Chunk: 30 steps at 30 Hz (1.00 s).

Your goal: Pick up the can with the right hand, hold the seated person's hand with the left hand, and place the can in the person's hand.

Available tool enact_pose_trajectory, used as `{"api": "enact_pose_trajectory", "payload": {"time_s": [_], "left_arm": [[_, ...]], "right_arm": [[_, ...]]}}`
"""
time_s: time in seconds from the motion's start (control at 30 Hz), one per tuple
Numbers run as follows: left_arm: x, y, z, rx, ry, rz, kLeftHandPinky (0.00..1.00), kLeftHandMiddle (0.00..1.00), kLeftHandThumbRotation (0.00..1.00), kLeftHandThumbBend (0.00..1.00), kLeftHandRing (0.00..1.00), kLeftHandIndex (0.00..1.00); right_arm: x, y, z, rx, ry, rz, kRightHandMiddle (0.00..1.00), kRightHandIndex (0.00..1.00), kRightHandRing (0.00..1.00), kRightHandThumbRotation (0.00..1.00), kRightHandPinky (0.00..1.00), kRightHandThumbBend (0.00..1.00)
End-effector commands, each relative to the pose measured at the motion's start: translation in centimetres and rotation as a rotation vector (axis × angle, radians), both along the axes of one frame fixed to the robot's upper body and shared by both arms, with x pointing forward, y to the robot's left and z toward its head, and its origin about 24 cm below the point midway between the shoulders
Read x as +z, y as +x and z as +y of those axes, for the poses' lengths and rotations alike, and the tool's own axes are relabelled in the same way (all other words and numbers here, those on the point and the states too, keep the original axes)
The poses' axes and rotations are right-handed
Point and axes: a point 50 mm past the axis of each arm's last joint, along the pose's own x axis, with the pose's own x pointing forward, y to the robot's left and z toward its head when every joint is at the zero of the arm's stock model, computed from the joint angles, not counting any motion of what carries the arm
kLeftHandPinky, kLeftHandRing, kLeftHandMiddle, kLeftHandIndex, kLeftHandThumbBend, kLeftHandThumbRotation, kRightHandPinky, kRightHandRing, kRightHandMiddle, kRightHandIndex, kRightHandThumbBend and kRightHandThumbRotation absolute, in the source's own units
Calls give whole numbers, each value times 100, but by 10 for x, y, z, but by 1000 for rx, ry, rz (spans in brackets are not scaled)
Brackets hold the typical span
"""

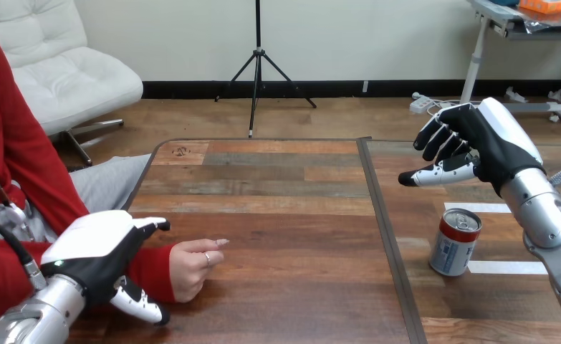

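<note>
The fingers [446,140] of the right hand [486,143] are curled and close together, with the thumb stretched toward the view's left. They hold nothing. The hand is clear of the can [455,242], which shows directly beneath it, with bare table [284,215] between the two.

The can stands upright on the right part of the table, its long axis vertical and its pull-tab top facing up. It sits between two strips of white tape [478,208], just right of the dark seam [386,229] that runs across the boards. The right hand is far nearer to it than the left, which is well apart on the other side of the seam.

The coming move turns on that relation. The can lies below the curled fingers, and I judge it also a little nearer the robot. The hand therefore has to come down and back, with the palm turned to the can's side, so that thumb and fingers pass either side of the upright wall. The can could tip if a fingertip struck its rim first.

The left hand [94,251] lies over the red sleeve at the wrist of the person's hand [195,265]. The person's hand rests on the table near its left edge, loosely curled. The left hand has not closed on that wrist. The lift of the can is not yet begun, so the handover is still some way off.
</note>
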Motion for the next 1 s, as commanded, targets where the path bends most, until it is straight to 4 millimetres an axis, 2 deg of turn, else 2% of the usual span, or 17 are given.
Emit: {"api": "enact_pose_trajectory", "payload": {"time_s": [0.0,0.17,0.33,0.47,0.57,0.63,0.77,0.97], "left_arm": [[18,11,-2,-12,-45,-208,82,87,28,100,86,85],[17,8,-3,0,-155,-359,75,84,44,94,81,83],[16,6,-3,29,-317,-439,75,85,58,87,81,84],[18,4,-3,30,-367,-514,75,85,67,80,81,85],[19,4,-3,26,-399,-559,75,86,74,77,82,86],[20,4,-4,21,-418,-587,75,86,79,75,82,86],[21,3,-4,26,-483,-625,75,87,83,73,83,86],[24,2,-5,17,-574,-671,76,87,89,79,85,87]], "right_arm": [[27,8,3,34,36,-105,45,45,42,0,40,85],[27,8,3,38,60,-100,49,50,46,0,43,85],[27,8,3,40,65,-97,55,58,52,0,47,86],[26,8,3,36,63,-92,61,64,57,2,51,86],[26,8,3,34,58,-85,64,67,61,7,54,85],[25,8,3,34,57,-82,68,70,65,15,58,84],[25,8,3,30,40,-78,71,73,68,25,61,83],[24,8,3,28,50,-76,75,76,73,40,66,82]]}}
